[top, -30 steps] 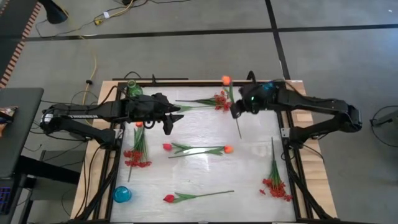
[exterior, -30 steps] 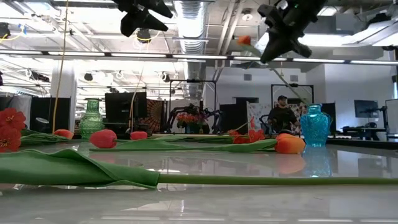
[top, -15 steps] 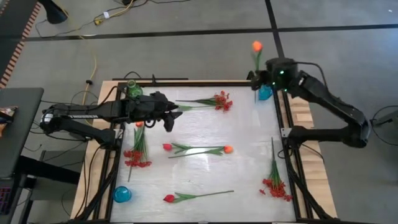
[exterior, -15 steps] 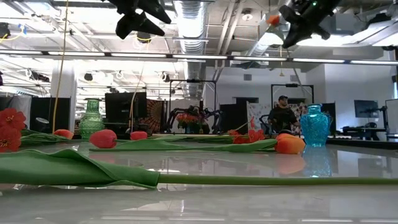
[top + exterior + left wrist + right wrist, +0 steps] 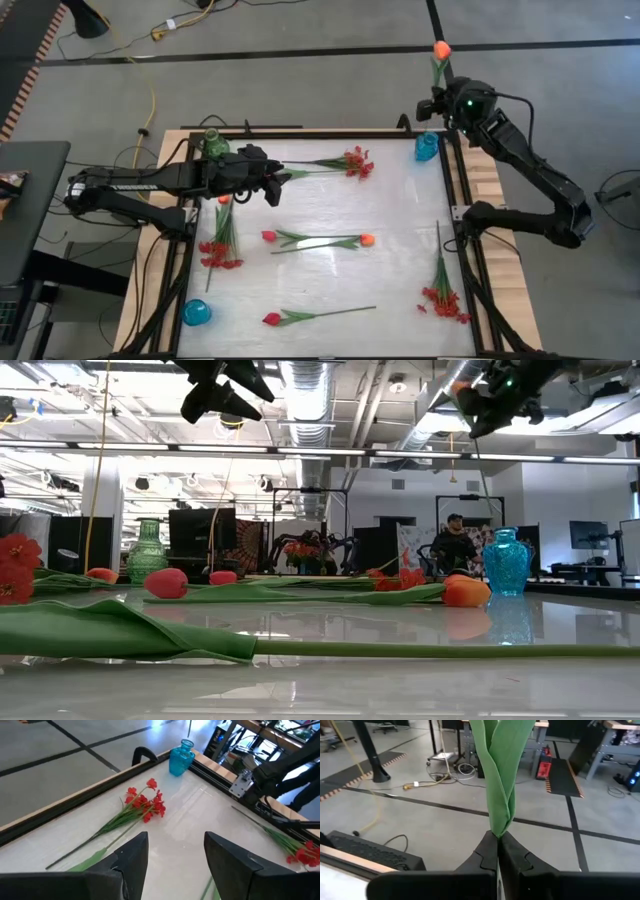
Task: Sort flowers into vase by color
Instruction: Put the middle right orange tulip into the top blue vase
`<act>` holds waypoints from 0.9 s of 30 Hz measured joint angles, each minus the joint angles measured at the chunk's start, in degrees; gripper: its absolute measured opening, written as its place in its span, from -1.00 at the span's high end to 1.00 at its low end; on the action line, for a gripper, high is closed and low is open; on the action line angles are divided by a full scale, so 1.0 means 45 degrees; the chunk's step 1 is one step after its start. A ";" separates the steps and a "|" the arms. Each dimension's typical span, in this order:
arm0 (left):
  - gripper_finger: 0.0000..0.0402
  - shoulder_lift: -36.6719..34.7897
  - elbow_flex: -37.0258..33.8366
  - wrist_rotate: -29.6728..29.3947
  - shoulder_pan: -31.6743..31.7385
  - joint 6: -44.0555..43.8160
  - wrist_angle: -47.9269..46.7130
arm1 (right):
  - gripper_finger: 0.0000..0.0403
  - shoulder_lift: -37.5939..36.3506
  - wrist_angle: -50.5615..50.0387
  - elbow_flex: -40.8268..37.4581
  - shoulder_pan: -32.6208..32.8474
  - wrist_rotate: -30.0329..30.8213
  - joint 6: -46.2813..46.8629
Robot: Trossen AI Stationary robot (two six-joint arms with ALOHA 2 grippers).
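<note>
The right wrist view alone shows the right gripper [image 5: 498, 851] with its fingers pressed together on the green stem of an orange tulip [image 5: 441, 50], leaves rising straight from between the fingertips. The high view alone shows its bloom beyond the table's far edge, with the blue vase [image 5: 426, 147] just beside and below those fingers. The left gripper [image 5: 172, 852] hovers with fingers apart; a red spray [image 5: 142, 807] lies on the white table [image 5: 400, 220] beyond its fingertips. A second ago the right gripper held the tulip over the table; now it is at the vase, raised higher.
</note>
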 joint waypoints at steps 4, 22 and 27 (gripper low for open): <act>0.10 0.0000 0.0000 -0.0137 0.0000 -0.0042 0.0002 | 0.86 -0.0038 0.0078 -0.0297 -0.0240 -0.0048 0.0002; 0.10 0.0000 0.0000 -0.0442 0.0000 -0.0057 0.0049 | 0.86 -0.0008 0.0277 -0.0760 -0.0254 0.0528 -0.0441; 0.10 0.0000 0.0000 -0.0442 0.0005 -0.0061 0.0049 | 0.86 0.0013 0.0240 -0.0760 -0.0251 0.0610 -0.0526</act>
